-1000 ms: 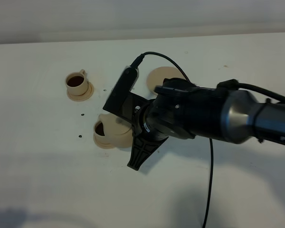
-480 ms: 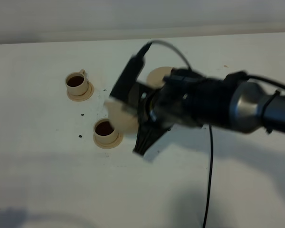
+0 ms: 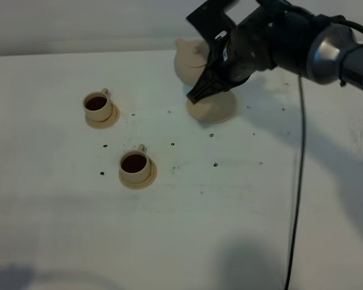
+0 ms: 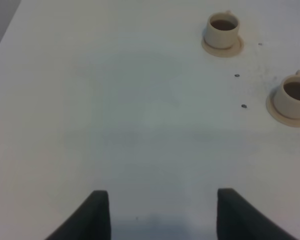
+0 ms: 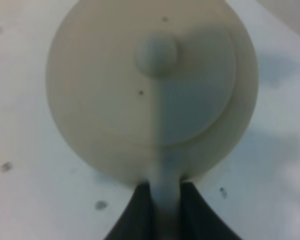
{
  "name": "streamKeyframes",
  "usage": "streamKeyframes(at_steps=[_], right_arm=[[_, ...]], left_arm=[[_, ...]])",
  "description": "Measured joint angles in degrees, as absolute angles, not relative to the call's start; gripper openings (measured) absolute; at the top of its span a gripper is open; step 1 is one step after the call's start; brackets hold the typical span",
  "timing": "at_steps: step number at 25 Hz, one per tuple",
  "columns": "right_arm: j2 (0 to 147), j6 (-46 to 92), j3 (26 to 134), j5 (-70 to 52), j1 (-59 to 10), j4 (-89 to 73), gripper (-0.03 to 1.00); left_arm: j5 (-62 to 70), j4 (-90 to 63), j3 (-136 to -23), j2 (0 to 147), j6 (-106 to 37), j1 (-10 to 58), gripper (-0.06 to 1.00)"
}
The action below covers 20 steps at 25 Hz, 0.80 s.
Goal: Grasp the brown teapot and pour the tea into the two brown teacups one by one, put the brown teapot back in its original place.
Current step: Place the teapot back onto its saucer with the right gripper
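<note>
Tan teapot (image 3: 187, 60) (knobbed lid), handle pinched

A white table (image 3: 60, 229) with tea things on it

Two small tan cups sit on it, each on its own little saucer, and both have dark tea inside: one cup (image 3: 97, 103) farther back on the left, the other cup (image 3: 134, 164) nearer the middle. A bigger flat tan saucer (image 3: 212, 107) lies farther back to the right. Small dark specks (image 3: 215, 163) dot the white top around them.

Matt tan ceramic teapot (image 3: 187, 60), 2 teacups (image 3: 134, 164); smooth white table (image 3: 60, 229).
</note>
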<state>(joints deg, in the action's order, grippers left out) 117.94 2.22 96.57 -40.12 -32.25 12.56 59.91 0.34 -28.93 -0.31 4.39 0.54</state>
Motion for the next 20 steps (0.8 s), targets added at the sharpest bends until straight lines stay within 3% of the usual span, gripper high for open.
streamKeyframes(at_steps=[6,20], right_arm=[[123.79,2.17,98.79,-41.27,-29.03,5.86,0.12],[128.69,2.12,98.82,-39.31,-28.89,4.19,0.12]], left_arm=[[59.91,0.34,-28.93,-0.31,4.39,0.54,0.47],[59.91,0.34,-28.93,-0.31,4.39,0.54,0.47]])
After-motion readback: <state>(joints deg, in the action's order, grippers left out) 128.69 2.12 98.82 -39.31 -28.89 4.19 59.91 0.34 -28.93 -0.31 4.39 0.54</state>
